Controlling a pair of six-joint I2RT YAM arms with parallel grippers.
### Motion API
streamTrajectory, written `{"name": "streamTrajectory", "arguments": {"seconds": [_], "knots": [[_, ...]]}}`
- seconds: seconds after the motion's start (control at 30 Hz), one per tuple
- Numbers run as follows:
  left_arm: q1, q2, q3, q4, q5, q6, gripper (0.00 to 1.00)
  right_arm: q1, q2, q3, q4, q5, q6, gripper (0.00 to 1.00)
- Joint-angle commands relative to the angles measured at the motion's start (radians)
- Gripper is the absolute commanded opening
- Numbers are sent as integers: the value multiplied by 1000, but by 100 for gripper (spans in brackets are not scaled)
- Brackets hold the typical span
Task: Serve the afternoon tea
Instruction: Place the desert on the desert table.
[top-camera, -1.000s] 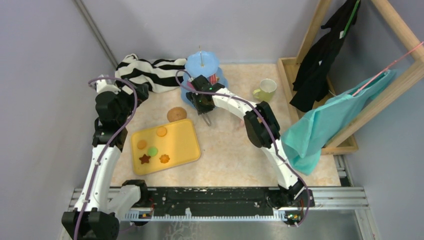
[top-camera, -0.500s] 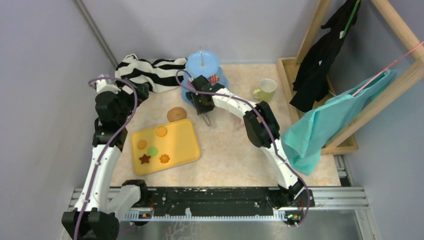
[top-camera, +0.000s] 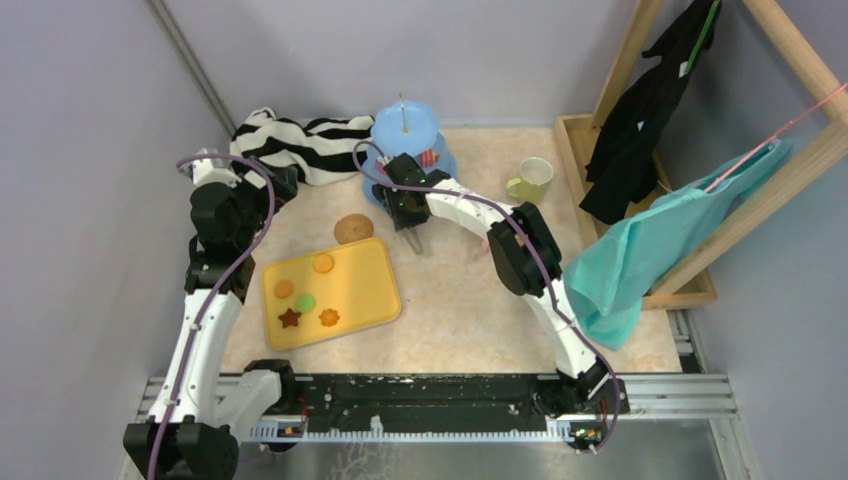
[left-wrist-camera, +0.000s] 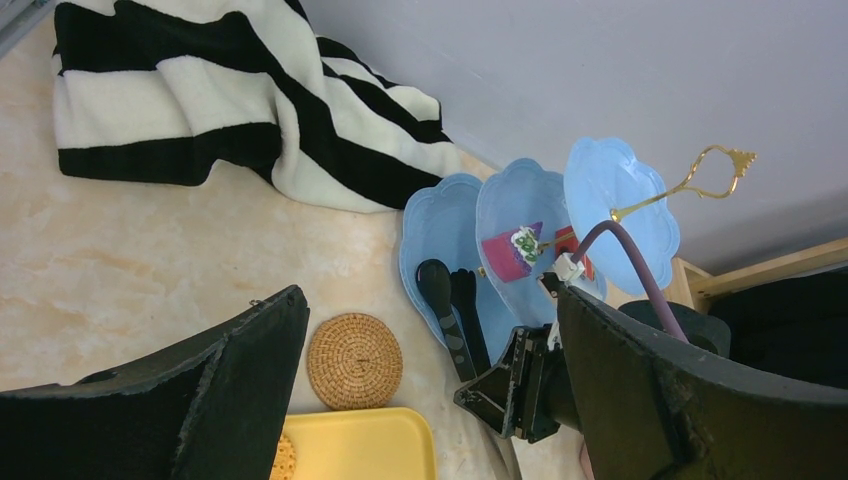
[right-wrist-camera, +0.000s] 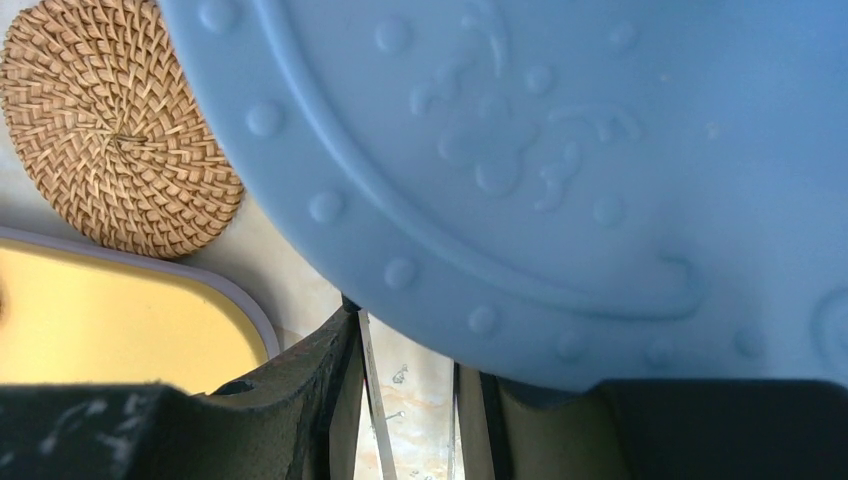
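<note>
The light-blue three-tier stand (top-camera: 404, 125) stands at the back, with cake slices (left-wrist-camera: 505, 250) on its middle tier. Several cookies (top-camera: 305, 301) lie on the yellow tray (top-camera: 360, 280). One wicker coaster (top-camera: 352, 228) sits behind the tray. The yellow-green cup (top-camera: 532, 180) stands at the right. My right gripper (top-camera: 403, 227) points down just in front of the bottom tier (right-wrist-camera: 560, 150), which hides its tips. Its fingers (right-wrist-camera: 330, 390) stand close together, with thin metal tongs (right-wrist-camera: 372, 400) between them. My left gripper (left-wrist-camera: 430, 300) is open and empty, near the cloth. Two slim black pieces (left-wrist-camera: 447, 305) lie on the bottom tier.
The striped cloth (top-camera: 300, 145) lies at the back left. A wooden rack (top-camera: 575, 150) with a black garment (top-camera: 640, 120) and a teal one (top-camera: 650, 250) fills the right side. A bit of pink (top-camera: 485, 243) shows beside the right arm's elbow.
My right gripper has stayed in place by the stand. The left arm and the objects have not moved.
</note>
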Motion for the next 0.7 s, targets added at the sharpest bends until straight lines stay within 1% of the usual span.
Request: {"name": "streamTrajectory", "arguments": {"seconds": [0.0, 0.33, 0.67], "knots": [[5, -3, 4, 24, 16, -2, 99, -12, -81, -18, 38, -7, 19, 34], [5, -3, 3, 23, 17, 0, 99, -12, -104, -44, 54, -6, 22, 36], [5, 0, 4, 23, 14, 1, 99, -11, -110, -44, 54, -3, 18, 41]]}}
